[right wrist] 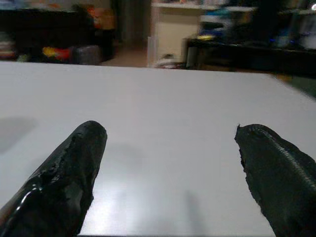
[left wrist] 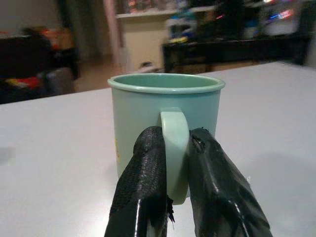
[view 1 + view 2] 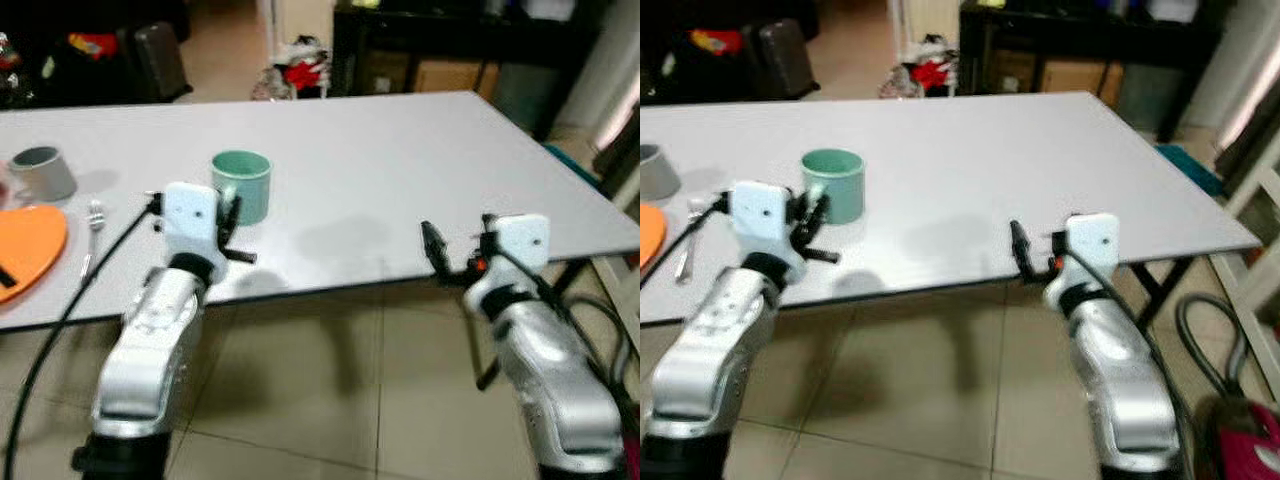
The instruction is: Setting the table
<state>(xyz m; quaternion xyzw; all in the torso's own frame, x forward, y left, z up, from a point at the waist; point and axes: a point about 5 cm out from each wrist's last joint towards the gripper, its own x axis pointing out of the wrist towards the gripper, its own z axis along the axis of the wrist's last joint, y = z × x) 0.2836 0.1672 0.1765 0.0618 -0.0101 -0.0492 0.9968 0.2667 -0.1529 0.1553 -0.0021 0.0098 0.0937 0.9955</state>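
A pale green mug (image 3: 243,183) is held upright above the white table (image 3: 400,170), near its front edge. My left gripper (image 2: 175,140) is shut on the mug's handle, one black finger on each side of it, and the mug is clear of the tabletop. Over the front edge further right, my right gripper (image 3: 447,252) is open with nothing between its fingers (image 1: 74,168). At the left sit a grey mug (image 3: 42,172), an orange plate (image 3: 30,245) and a piece of silver cutlery (image 3: 95,225).
Tiled floor lies under and in front of the table. Dark furniture (image 3: 430,45) and clutter stand behind it. A white chair frame (image 3: 1250,270) and a red vacuum cleaner (image 3: 1250,450) are at the right.
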